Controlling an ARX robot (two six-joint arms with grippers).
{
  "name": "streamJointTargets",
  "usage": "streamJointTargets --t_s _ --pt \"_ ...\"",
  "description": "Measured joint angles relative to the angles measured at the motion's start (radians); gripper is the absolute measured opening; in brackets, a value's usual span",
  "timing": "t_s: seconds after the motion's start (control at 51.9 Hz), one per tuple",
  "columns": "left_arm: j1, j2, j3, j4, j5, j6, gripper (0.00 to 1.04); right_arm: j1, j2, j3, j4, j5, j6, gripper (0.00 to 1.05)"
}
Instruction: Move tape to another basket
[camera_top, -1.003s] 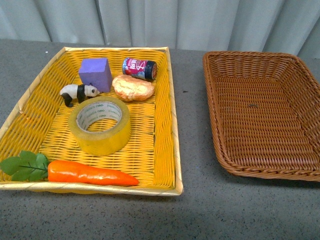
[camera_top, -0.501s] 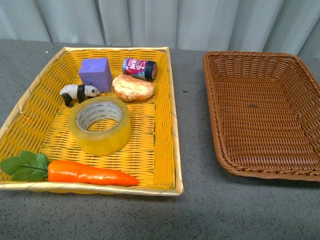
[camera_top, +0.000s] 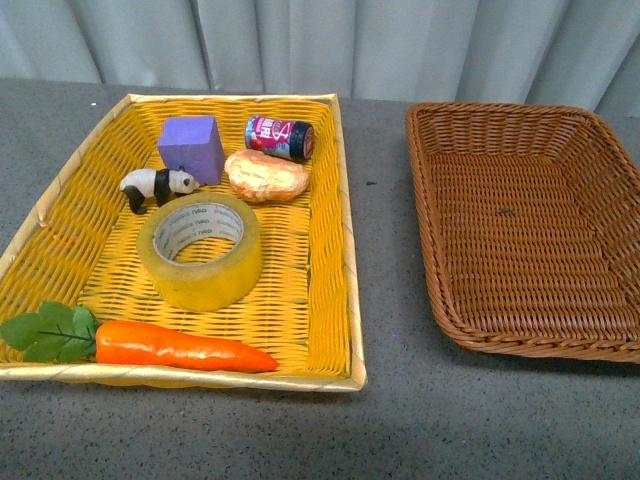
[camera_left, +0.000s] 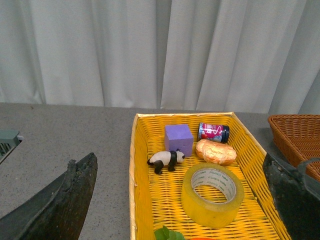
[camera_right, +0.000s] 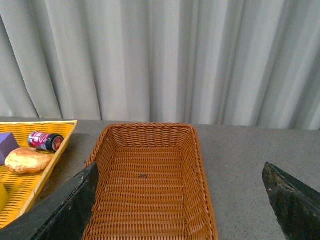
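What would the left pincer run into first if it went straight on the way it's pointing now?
Probably the tape in the yellow tray: it lies between the fingers of the open left pincer in the left wrist view, with the carrot nearer but lower down. Depth is unclear, so it might pass above it.

Yellowish tape (camera_top: 200, 280), perhaps grey-lettered inside, brown woven basket (camera_top: 520, 230)

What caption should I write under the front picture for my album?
Tape roll lies flat in the yellow tray; the brown basket sits beside it, not touching.
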Motion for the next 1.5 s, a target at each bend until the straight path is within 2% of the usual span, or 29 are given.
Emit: streamJointTargets --t_s 1.504 --pt "0.0 0.0 0.0 0.0 0.0 0.0 0.98 0.0 0.0 0.0 0.0 0.0 0.0 0.96"
